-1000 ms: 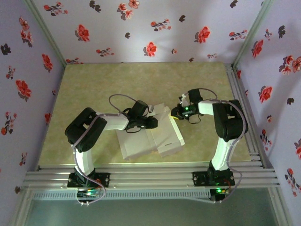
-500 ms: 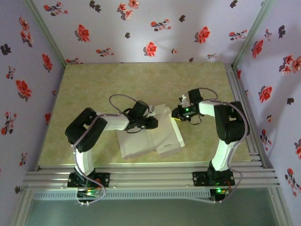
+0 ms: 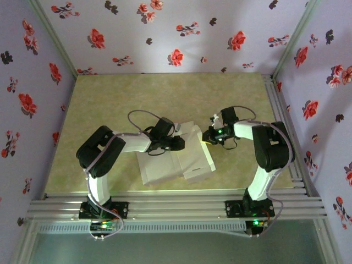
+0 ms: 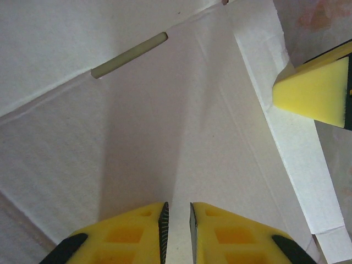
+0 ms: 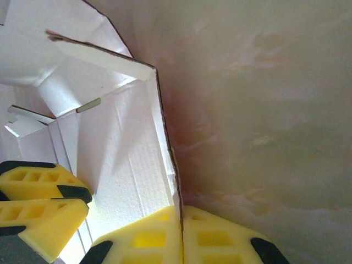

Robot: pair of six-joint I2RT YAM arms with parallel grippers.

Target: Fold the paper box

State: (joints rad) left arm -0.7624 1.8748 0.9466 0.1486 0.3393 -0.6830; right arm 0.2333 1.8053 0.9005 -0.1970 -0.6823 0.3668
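Observation:
The paper box (image 3: pixel 187 160) lies partly folded, pale side up, at the middle of the table between my two arms. My left gripper (image 3: pixel 183 143) reaches over it from the left. In the left wrist view its jaws (image 4: pixel 177 212) stand a narrow gap apart, tips on a flat panel (image 4: pixel 137 137) with nothing seen between them. My right gripper (image 3: pixel 204 136) is at the box's far right edge. In the right wrist view it is shut (image 5: pixel 181 212) on the thin edge of a raised wall (image 5: pixel 121 159). The left fingers (image 5: pixel 44 214) show beside that wall.
A slot (image 4: pixel 129 55) is cut along a crease of the panel ahead of the left jaws. The mottled green tabletop (image 3: pixel 137 99) is bounded by floral walls, an aluminium rail at the near edge (image 3: pixel 176 209) and another on the right (image 3: pixel 286 137).
The right arm's elbow has swung slightly to the right while its gripper stays at the box's edge. The left arm and the box have not moved.

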